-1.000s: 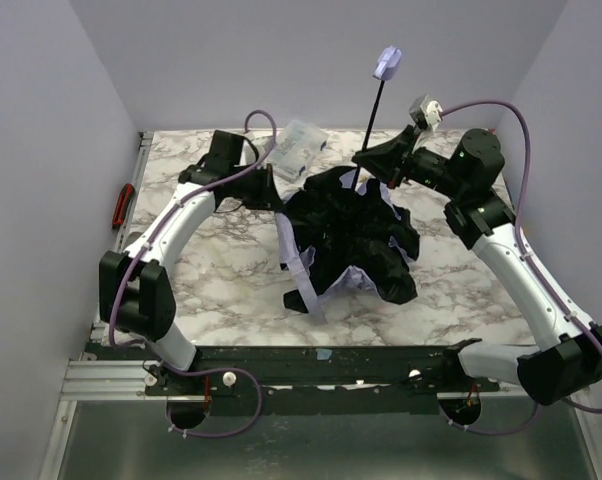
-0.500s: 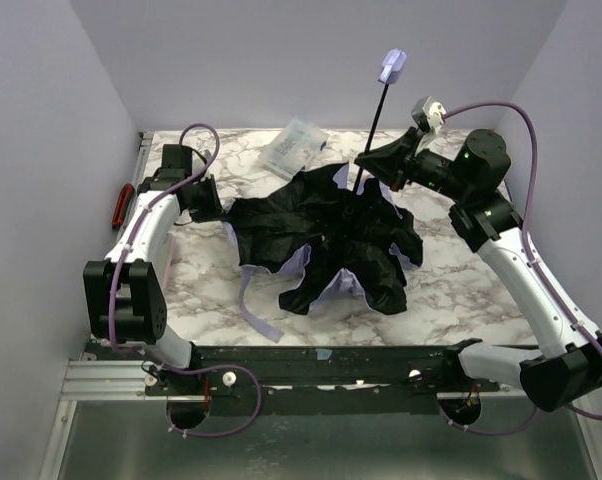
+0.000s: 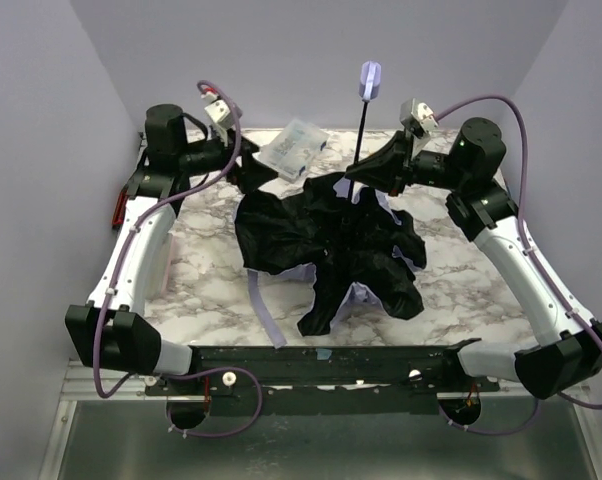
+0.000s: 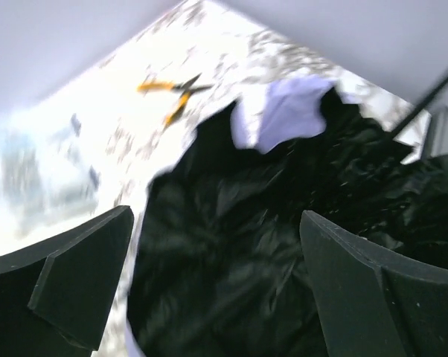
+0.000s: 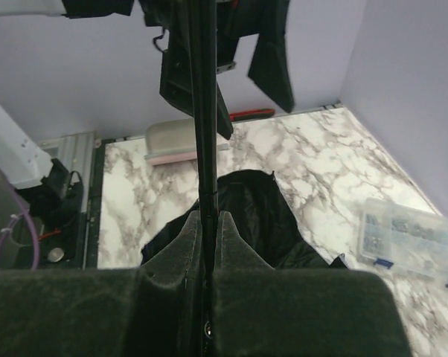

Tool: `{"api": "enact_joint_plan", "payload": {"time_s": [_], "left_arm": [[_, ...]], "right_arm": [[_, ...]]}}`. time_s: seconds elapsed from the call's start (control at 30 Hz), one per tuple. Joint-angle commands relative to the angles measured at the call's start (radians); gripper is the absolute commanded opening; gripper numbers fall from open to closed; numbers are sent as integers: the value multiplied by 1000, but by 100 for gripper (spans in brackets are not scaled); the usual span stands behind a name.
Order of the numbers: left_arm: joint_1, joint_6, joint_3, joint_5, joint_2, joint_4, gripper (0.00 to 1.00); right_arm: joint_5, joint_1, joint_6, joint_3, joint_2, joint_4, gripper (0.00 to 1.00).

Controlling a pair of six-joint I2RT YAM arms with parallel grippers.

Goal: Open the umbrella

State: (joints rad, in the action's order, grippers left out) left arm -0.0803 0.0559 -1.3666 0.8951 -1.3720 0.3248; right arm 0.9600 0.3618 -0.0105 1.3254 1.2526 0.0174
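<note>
The umbrella (image 3: 331, 240) lies half-spread in the middle of the marble table (image 3: 211, 285). Its black lining faces up in crumpled folds, and pale lavender fabric shows at the edges. A lavender strap (image 3: 264, 318) trails from it toward the near edge. The thin black shaft (image 3: 359, 140) rises from the heap, tilted toward the far edge, and ends in the small lavender handle knob (image 3: 369, 80).

The right gripper (image 3: 356, 180) is clamped tight on the shaft low down, just above the fabric. In the right wrist view its fingers (image 5: 183, 245) press together around the black rod (image 5: 203, 89), with the canopy (image 5: 246, 201) below.

The left gripper (image 3: 249, 172) hangs over the far-left part of the canopy with its jaws spread wide and nothing between them. In the left wrist view the two dark fingers (image 4: 75, 275) stand well apart over the black lining (image 4: 246, 245). That picture is blurred, but they do not touch the cloth; they are well above it.

A clear plastic organiser box (image 3: 294, 148) sits near the far edge, just beside the left gripper. Yellow-handled pliers (image 4: 172, 93) lie on the marble beyond the canopy. A red-handled tool (image 3: 121, 207) rests at the left edge.
</note>
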Motion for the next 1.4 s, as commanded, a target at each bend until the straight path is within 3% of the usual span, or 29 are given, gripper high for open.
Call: {"api": "enact_joint_plan", "payload": {"time_s": [0.0,0.3,0.43,0.57,0.77,0.87,1.0,1.17,1.23,1.33,1.37], "left_arm": [[-140,-362,-134,257,-70,20,93],[-342,-754,-252,309,-193,290,75],[-393,-799,-262,299,-218,362,69],[-428,-633,-186,231,-217,229,62],[-442,-402,-27,6,-184,3,72],[-443,-350,-19,-136,-189,-43,68],[-434,-268,-106,-301,-242,-32,52],[-390,-144,-230,-332,-323,3,37],[-378,-130,-273,-360,-362,33,25],[-339,-117,-342,-373,-424,92,1],[-315,-95,-344,-341,-429,88,0]], "right_arm": [[150,6,-63,74,25,-48,1],[165,72,-79,106,42,-20,1],[146,91,-83,104,40,-20,1],[133,110,-85,106,42,-26,1],[122,123,-107,109,41,-44,1],[122,134,-118,107,43,-49,1],[103,166,-113,85,39,-49,1],[82,202,-91,69,32,-21,1],[70,205,-83,70,24,8,1],[19,206,-67,76,16,28,1],[-13,205,-65,75,13,28,1]]}}
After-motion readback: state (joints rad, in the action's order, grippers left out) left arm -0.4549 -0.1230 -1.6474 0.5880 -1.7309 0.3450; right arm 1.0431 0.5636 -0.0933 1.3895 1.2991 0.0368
